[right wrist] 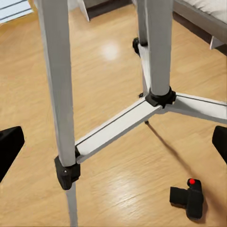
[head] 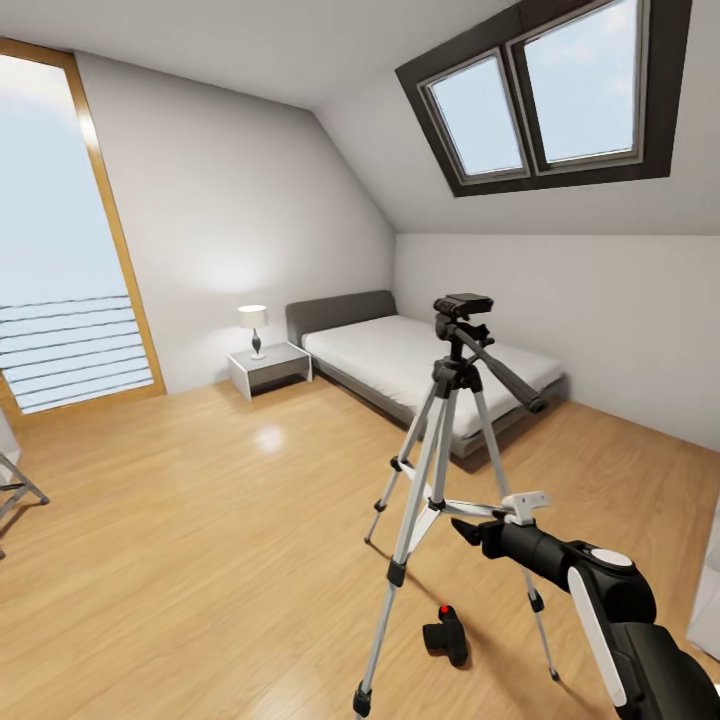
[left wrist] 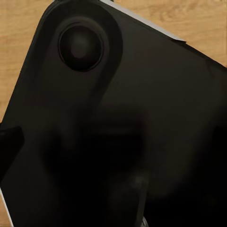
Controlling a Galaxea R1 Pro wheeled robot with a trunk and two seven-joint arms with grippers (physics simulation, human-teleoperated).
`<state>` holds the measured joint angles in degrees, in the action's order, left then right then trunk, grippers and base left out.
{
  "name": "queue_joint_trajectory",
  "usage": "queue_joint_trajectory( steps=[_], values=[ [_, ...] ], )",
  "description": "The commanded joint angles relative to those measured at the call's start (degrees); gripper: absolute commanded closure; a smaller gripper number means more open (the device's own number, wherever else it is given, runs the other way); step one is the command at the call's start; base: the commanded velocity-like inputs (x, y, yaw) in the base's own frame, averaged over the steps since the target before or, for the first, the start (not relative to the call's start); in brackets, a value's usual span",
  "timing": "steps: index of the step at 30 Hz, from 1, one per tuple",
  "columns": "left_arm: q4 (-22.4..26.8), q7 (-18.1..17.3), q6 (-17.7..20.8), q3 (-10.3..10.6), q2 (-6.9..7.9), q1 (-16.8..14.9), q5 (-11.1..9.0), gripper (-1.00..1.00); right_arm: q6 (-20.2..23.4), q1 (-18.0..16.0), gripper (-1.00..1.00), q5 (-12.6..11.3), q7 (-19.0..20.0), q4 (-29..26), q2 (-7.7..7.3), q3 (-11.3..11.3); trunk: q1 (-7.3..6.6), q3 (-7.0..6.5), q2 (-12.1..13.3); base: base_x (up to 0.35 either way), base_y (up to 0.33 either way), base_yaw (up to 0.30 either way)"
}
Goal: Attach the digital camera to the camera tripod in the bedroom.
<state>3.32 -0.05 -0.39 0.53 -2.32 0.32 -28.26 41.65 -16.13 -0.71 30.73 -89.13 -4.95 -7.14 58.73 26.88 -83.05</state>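
The digital camera point(head: 446, 634) is lying on the light wood floor point(head: 200, 560) in the lower centre-right of the head frame, between the near legs of the camera tripod point(head: 447, 480), with its red button facing up. In the right wrist view it is sitting in the lower right of the frame point(right wrist: 188, 196), dark but clearly shown, with its red button plain to see.

The tripod is standing upright in the middle of the head frame, its black head and long pan handle reaching toward the right. Its nearest foot is touching the bottom edge of the frame. In the right wrist view point(right wrist: 156, 97) only the silver legs, the centre collar and the flat braces are showing; the head is cut off at the top.

The right end effector point(head: 522, 508) is hovering just beside the tripod's braces, above the camera. Its two dark fingertips point(right wrist: 9, 149) are sitting at opposite edges of the wrist frame, spread wide and holding nothing.

The left end effector's state cannot be told: its wrist view is blocked by a blurred black body with a round recess.

Behind the tripod, the bed point(head: 430, 365) is standing against the far wall, partly hidden by the tripod's head. A nightstand point(head: 268, 368) with a lamp point(head: 254, 328) is standing just beside it. A skylight point(head: 545, 90) is occupying the upper right, cut off by the frame.
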Motion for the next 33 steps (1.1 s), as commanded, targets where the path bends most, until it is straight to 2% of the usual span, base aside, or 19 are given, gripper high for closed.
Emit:
queue_joint_trajectory(
  steps=[1,5,20,33],
  values=[
    [0.1,0.0,0.0,0.1,0.00,0.0,-0.3,-1.00,0.3,0.0,-1.00,0.0,0.7,0.0,-0.01,-0.1,0.00,0.05,0.0,0.000,0.243,0.000],
    [0.1,0.0,0.0,0.1,0.03,0.0,-0.2,-1.00,-0.1,0.0,-1.00,0.1,2.1,0.1,-0.05,-0.2,0.00,0.05,0.0,0.000,0.225,0.000],
    [0.1,0.0,0.0,0.2,0.04,0.0,-0.2,-1.00,-0.3,0.0,-1.00,0.2,2.5,0.1,-0.06,-0.2,0.00,0.05,0.0,0.000,0.054,0.000],
    [0.1,0.0,0.0,0.2,0.04,0.0,-0.1,-1.00,-0.3,0.0,-1.00,0.2,2.5,0.0,-0.03,-0.2,0.00,0.05,0.0,0.000,0.228,0.000]
  ],
)
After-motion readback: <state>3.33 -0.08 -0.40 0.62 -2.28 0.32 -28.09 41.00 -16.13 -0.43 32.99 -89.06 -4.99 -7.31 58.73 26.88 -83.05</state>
